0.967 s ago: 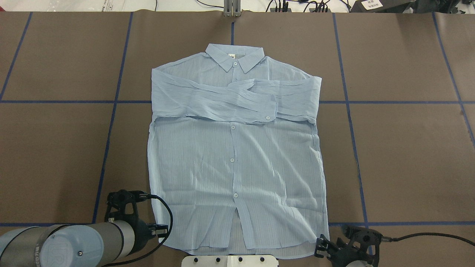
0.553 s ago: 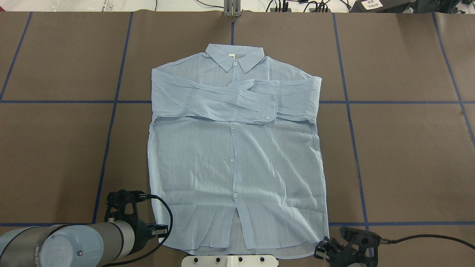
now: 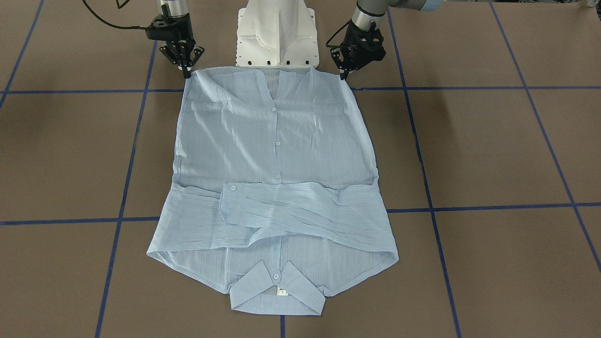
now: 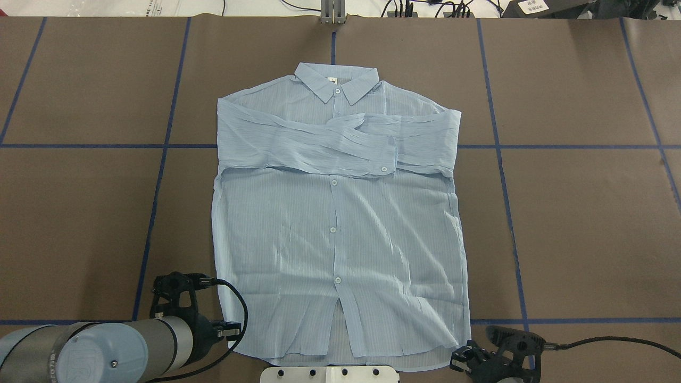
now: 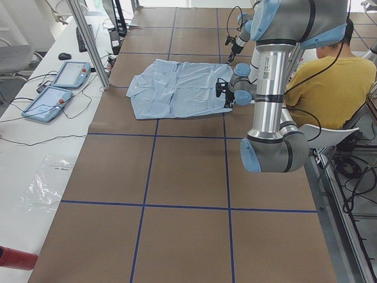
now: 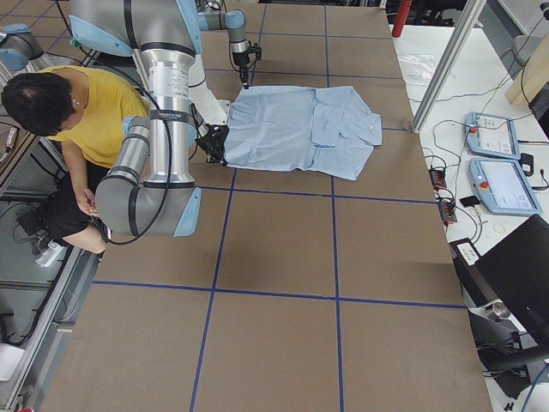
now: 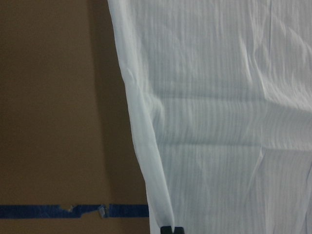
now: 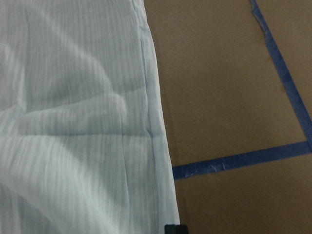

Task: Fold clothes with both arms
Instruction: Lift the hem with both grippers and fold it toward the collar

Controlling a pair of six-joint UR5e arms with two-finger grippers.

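Note:
The pale-blue striped shirt lies flat and face up on the brown table, its collar far from me and both sleeves crossed over the chest. My left gripper is at the hem's left corner; in the left wrist view its tips are pinched together on the cloth edge. My right gripper is at the hem's right corner, and its tip meets the shirt's side edge. From across the table, both the right gripper and the left gripper taper to a point on the hem.
The white pedestal base stands between the arms just behind the hem. Blue tape lines grid the brown table cover. A seated person in a yellow top is behind the robot. Pendant tablets lie on the side bench.
The right gripper has crept a little toward the robot's base at the hem's right corner. The left gripper and the shirt have stayed put.

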